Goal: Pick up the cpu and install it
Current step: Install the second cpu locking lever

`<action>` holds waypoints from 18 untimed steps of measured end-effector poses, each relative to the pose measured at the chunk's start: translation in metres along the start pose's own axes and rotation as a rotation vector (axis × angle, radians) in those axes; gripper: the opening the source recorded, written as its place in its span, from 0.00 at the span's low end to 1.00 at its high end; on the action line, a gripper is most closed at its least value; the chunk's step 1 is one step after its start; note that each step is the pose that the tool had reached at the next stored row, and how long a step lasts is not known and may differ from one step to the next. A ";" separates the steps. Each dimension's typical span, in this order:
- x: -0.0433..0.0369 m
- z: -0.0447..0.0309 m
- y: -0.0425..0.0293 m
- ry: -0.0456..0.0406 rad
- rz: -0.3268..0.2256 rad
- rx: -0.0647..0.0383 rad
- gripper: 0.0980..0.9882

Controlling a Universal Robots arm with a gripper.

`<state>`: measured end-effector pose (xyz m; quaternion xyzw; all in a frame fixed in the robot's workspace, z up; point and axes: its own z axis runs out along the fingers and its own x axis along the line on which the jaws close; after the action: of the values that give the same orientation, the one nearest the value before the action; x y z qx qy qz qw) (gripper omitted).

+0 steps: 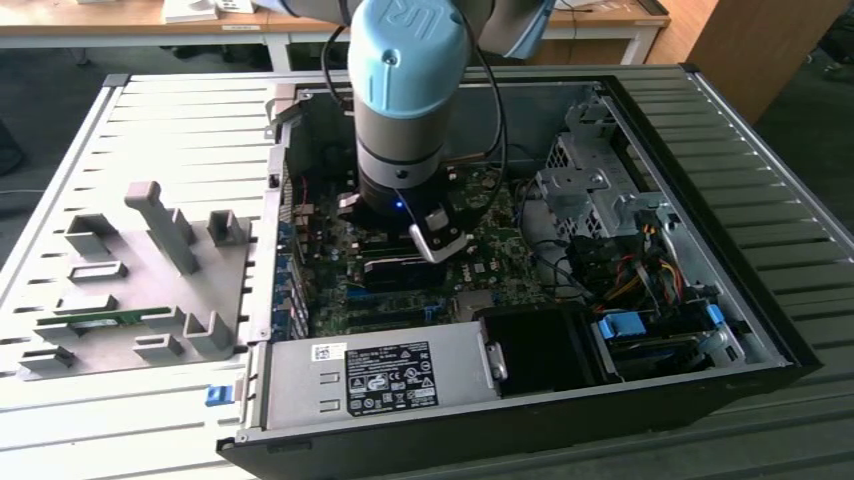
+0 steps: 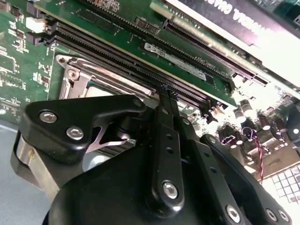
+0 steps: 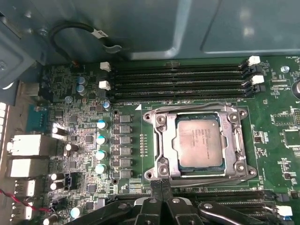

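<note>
The cpu [image 3: 199,142], a flat square chip with a silver-grey top, lies inside the metal-framed socket [image 3: 159,140] on the green motherboard [image 3: 272,154]. My gripper [image 3: 161,183] is just beside the socket's edge, apart from the chip, with its two black fingers pressed together and nothing between them. In the second wrist view the shut gripper [image 2: 167,92] reaches toward the memory slots, and the socket frame [image 2: 89,77] lies beside it. In the exterior view the arm reaches down into the open computer case, and the gripper [image 1: 441,247] hangs low over the board.
Black memory slots [image 3: 183,79] run along both sides of the socket. The case walls [image 1: 747,190], a drive cage [image 1: 601,190] and a power supply [image 1: 380,375] ring the board. At the exterior view's left, a grey fixture [image 1: 147,280] holds a green memory stick [image 1: 94,320].
</note>
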<state>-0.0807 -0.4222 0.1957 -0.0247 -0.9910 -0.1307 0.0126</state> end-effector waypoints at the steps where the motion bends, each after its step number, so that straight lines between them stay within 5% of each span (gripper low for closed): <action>1: 0.0004 0.0004 -0.0001 0.0001 0.000 -0.004 0.03; 18: 0.0054 0.0048 -0.0007 0.0015 -0.001 -0.035 0.03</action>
<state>-0.0862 -0.4214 0.1910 -0.0244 -0.9886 -0.1479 0.0128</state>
